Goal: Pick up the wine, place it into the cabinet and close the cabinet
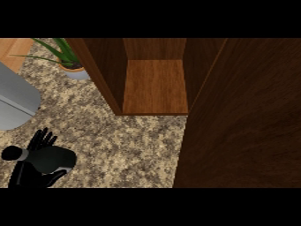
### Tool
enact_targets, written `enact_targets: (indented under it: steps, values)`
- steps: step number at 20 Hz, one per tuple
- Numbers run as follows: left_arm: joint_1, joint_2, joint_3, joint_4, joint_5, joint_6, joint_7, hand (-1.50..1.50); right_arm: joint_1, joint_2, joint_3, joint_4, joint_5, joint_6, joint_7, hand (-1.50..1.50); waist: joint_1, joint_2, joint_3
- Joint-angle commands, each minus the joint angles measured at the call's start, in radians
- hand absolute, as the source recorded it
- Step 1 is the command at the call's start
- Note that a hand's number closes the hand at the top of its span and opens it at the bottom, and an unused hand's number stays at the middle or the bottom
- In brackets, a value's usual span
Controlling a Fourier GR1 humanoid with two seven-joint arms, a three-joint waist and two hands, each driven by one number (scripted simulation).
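The wine bottle is dark, with a grey-capped neck pointing left. It sits low at the left, above the speckled stone counter. My left hand holds it: the fingers rise behind the bottle and the thumb curls under its near side. The wooden cabinet stands open at the back, its shelf bare. Its door is swung out and fills the right side of the view. My right hand does not show.
A large grey rounded object lies along the left edge. A potted plant with long green leaves stands just left of the cabinet. Bare counter stretches between the bottle and the cabinet's opening.
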Motion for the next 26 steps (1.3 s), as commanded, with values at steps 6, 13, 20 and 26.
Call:
enact_targets:
  steps: [6, 13, 20, 26]
  values:
    - [-0.028, -0.010, -0.076, 0.018, -0.044, -0.065, -0.098, 1.50, -0.017, -0.024, -0.047, -0.125, -0.077, -0.031, 0.152, -1.50, -0.005, -0.003, 0.000]
    - [-0.008, -0.022, -0.144, -0.070, -0.151, 0.088, -0.295, 1.50, 0.007, -0.013, -0.014, -0.097, -0.066, -0.022, 0.105, -1.50, 0.000, -0.003, 0.000]
    - [-0.099, -0.173, -0.215, -0.183, -0.196, 0.319, -0.190, 1.50, 0.028, 0.008, 0.015, -0.048, -0.047, -0.014, 0.034, -1.50, 0.003, -0.001, 0.001]
    - [-0.109, -0.206, -0.330, -0.353, -0.144, 0.414, -0.108, 1.50, 0.017, -0.024, -0.053, -0.076, -0.102, -0.005, 0.087, -1.50, 0.005, -0.005, 0.002]
